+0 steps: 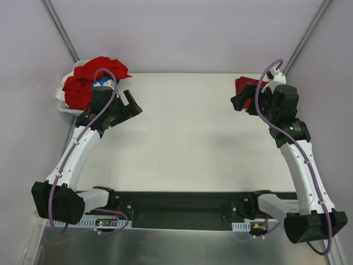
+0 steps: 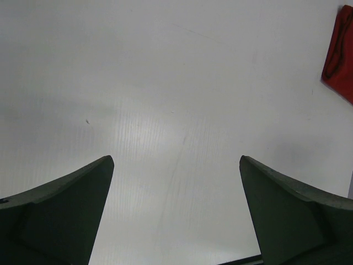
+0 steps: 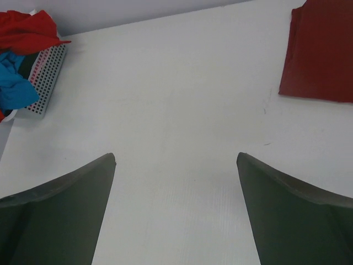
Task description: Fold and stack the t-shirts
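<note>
Evidently this is the gap between 2 shirts, with both arms idle: the left fingers (image 2: 60,215) and the right fingers (image 3: 287,210) are spread wide over bare bench (image 1: 187,143), holding nothing. 1 folded deep-red t-shirt (image 3: 320,55) lies flat at the far right corner. The 1 white perforated basket (image 3: 47,76) at the far left holds 1 blue t-shirt (image 3: 14,88) and a crumpled red heap (image 1: 80,88), too tangled to count. The next move probably calls for the left arm to reach into the basket, pinch 1 shirt and spread it flat.

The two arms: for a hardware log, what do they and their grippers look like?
The left arm and right arm have white links, black joint housings, a purple cable alongside. The left gripper and right gripper each have two dark tapered fingers.
</note>
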You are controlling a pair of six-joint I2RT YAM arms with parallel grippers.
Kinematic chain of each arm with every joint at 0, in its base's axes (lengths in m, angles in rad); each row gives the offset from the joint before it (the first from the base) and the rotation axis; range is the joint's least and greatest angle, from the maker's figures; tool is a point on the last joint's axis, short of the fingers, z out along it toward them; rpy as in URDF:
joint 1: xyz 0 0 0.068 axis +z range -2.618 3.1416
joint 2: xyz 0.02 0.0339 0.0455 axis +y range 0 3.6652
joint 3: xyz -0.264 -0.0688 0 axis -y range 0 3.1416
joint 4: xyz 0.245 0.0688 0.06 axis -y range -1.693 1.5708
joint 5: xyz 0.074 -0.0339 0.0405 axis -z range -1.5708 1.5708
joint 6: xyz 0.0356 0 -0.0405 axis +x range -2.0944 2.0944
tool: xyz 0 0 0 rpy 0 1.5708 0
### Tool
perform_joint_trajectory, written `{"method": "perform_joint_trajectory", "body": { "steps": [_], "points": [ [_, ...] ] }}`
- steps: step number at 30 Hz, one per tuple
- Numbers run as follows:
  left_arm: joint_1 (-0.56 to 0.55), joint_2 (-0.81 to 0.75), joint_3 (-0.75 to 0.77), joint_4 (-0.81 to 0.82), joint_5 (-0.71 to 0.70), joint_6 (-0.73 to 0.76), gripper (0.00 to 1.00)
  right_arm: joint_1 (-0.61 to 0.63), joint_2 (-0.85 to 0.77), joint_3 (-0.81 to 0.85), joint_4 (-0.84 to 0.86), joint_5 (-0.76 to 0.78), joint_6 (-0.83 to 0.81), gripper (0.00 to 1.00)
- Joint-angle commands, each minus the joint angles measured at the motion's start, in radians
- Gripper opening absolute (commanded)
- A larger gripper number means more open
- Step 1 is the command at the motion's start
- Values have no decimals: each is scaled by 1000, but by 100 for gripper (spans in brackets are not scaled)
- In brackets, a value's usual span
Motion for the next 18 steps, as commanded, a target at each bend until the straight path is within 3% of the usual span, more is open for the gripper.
{"method": "perform_joint_trajectory", "body": {
  "steps": [1,12,15,18],
  "points": [
    [12,-10,69,26,-63,54,99,6,-40,70,32,85,-85,96],
    [13,7,135,26,15,103,99,7,-64,23,29,45,68,96],
    [12,-5,115,26,75,102,99,6,-51,26,12,39,92,96],
    [15,-45,56,25,47,58,99,7,-37,31,45,-22,169,96]
  ]
}}
